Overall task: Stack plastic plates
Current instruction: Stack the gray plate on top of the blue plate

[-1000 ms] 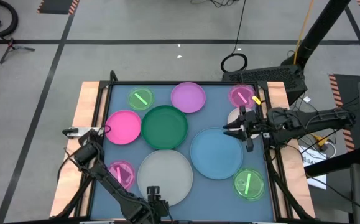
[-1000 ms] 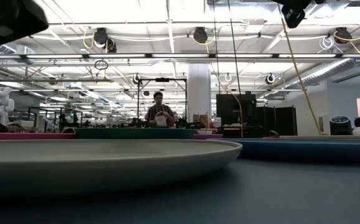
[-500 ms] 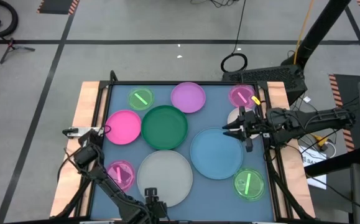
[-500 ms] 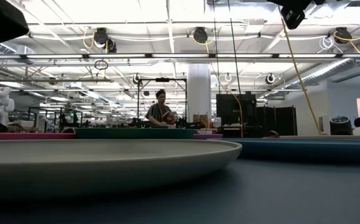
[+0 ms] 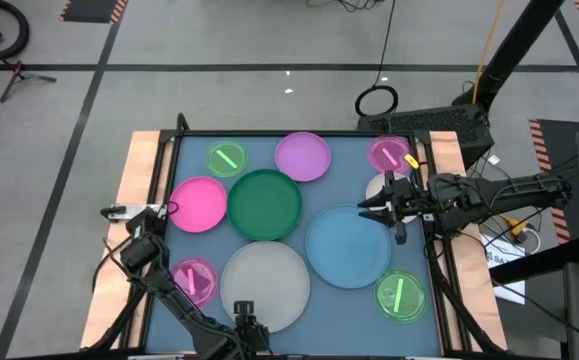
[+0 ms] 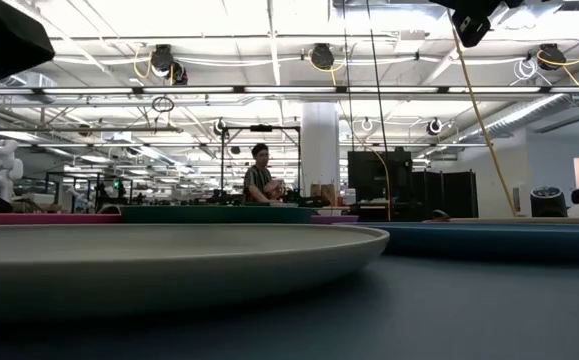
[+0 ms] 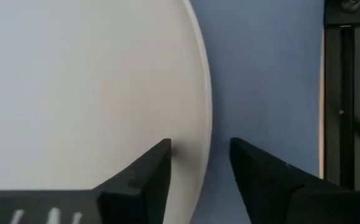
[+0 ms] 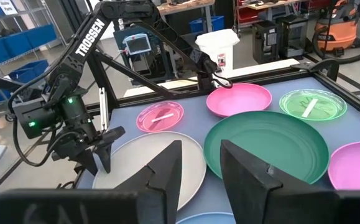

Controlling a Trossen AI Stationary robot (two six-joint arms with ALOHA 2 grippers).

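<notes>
Plastic plates lie spread singly over the blue table (image 5: 354,150), none stacked, none holding anything. In the overhead frame a grey-white plate (image 5: 266,285) sits at lower centre, a big blue plate (image 5: 347,246) to its right, a dark green plate (image 5: 265,203) at centre, a pink plate (image 5: 199,203) to its left and a lilac plate (image 5: 302,156) at upper centre. Small striped ones ring them: a green one (image 5: 226,158) upper left, a pink one (image 5: 389,154) upper right, another green one (image 5: 400,296) lower right, another pink one (image 5: 194,277) lower left. A cream plate (image 5: 377,187) peeks out beneath my right arm.

My left gripper (image 5: 244,318) is at the bottom edge of the overhead frame, at the grey-white plate's near rim. In my left wrist frame my left fingers (image 7: 148,177) straddle that rim, one over the plate, one over the bare table, parted with a gap either side, gripping nothing.

My right gripper (image 5: 381,208) hangs right of centre above the cream plate, just beside the blue plate's upper rim. Its fingers (image 8: 167,168) are parted and empty.
</notes>
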